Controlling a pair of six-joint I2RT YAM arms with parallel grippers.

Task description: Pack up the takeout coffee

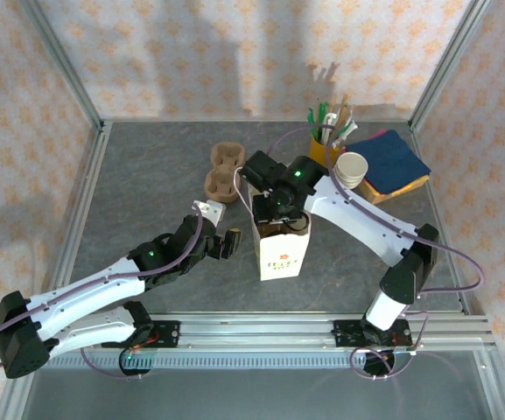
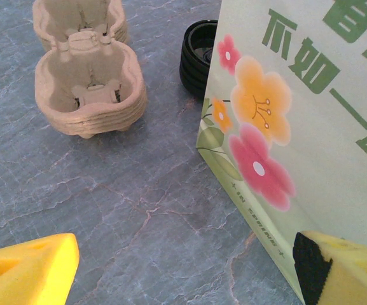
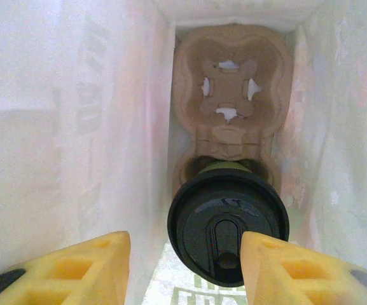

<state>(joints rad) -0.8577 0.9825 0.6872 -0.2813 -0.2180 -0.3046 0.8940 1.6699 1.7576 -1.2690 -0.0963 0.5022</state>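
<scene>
The takeout coffee (image 3: 228,225), a pale cup under a round black lid, stands inside the flowered paper bag (image 1: 283,249). It sits in the near socket of a cardboard carrier (image 3: 231,82) on the bag's floor. My right gripper (image 3: 184,244) reaches down through the bag's mouth (image 1: 278,214). Its yellow fingers stand apart above the lid: the right one overlaps the lid's edge and the left one is clear of it. My left gripper (image 2: 183,267) is open at the bag's left side (image 1: 226,243), one finger (image 2: 342,267) close against the printed face (image 2: 285,127).
A stack of cardboard carriers (image 1: 221,171) and a stack of black lids (image 2: 199,57) lie left of and behind the bag. At the back right stand a yellow cup of sticks (image 1: 326,140), stacked white cups (image 1: 351,168) and blue napkins (image 1: 394,162).
</scene>
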